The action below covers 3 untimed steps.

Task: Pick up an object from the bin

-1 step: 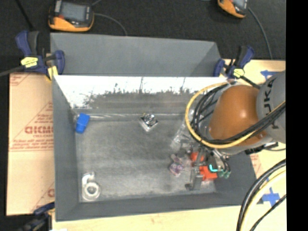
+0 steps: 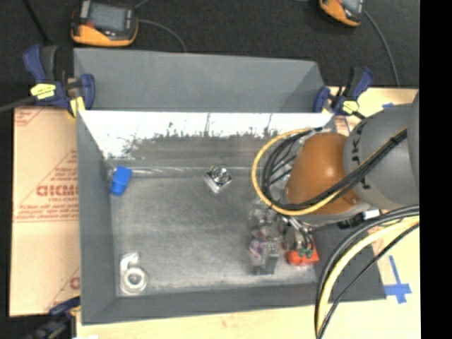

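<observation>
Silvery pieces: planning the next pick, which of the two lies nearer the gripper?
The shiny metal piece by the back wall, mid-bin; the ring-shaped piece lies in the front-left corner, farther off.

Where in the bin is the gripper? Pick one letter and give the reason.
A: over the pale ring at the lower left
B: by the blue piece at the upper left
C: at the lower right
C: the gripper is at the lower right of the bin, well apart from the blue piece and the pale ring.

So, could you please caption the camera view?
Gripper low at right of bin; blue piece, metal piece, clear ring lie leftward.
</observation>
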Each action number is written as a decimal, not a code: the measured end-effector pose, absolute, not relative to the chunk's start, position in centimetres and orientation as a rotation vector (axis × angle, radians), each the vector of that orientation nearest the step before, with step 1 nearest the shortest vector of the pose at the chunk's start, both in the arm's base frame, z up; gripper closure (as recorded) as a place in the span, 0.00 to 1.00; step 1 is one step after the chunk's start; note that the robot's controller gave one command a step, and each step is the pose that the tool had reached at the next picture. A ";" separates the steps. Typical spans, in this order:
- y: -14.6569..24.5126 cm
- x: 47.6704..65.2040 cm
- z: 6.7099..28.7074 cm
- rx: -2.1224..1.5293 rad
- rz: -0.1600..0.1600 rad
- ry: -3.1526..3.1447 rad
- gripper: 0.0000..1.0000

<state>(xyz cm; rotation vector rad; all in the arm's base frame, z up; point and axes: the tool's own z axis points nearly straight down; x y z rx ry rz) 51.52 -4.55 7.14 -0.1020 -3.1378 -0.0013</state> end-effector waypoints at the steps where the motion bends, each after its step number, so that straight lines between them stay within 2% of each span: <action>1: -9.5 49.6 7.1 -0.281 0.000 -3.130 0.00; 2: -9.4 49.7 7.1 -0.272 0.000 -3.132 1.00; 3: -9.4 55.5 18.8 -0.257 0.001 -3.146 1.00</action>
